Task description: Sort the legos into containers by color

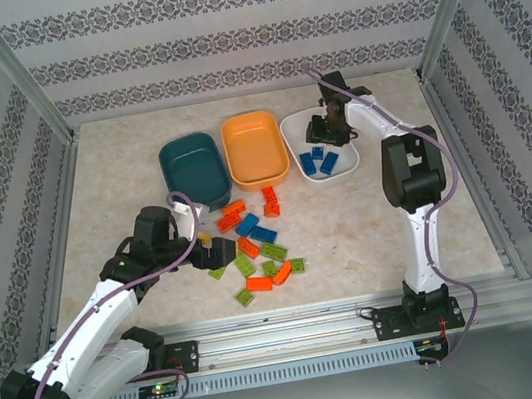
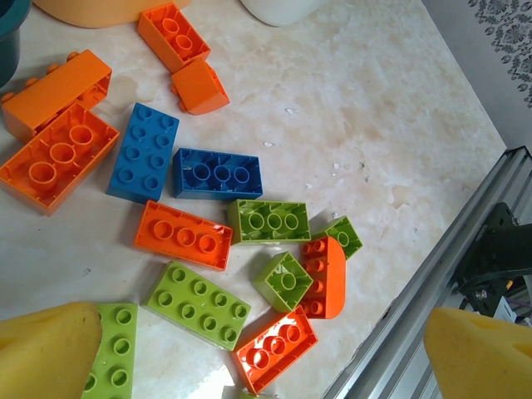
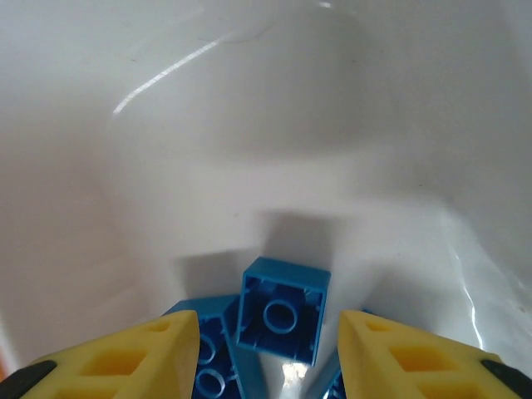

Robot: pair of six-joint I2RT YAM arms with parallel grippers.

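Note:
Lime green, orange and blue legos (image 1: 258,246) lie scattered on the table in front of three containers: a dark teal tub (image 1: 190,166), an orange tub (image 1: 255,149) and a white tub (image 1: 350,168). My left gripper (image 1: 216,255) hovers wide open over the pile's left side, its yellow fingertips (image 2: 46,349) far apart above an orange brick (image 2: 276,349) and green bricks (image 2: 199,303). My right gripper (image 1: 321,132) hangs over the white tub, open. A small square blue brick (image 3: 283,312) sits loose between its pads (image 3: 125,357), gaps on both sides, atop other blue bricks (image 1: 319,161).
The teal and orange tubs show bare floors. An aluminium rail (image 1: 346,318) runs along the near table edge, close to the pile's near side. Patterned walls and metal posts enclose the table on three sides.

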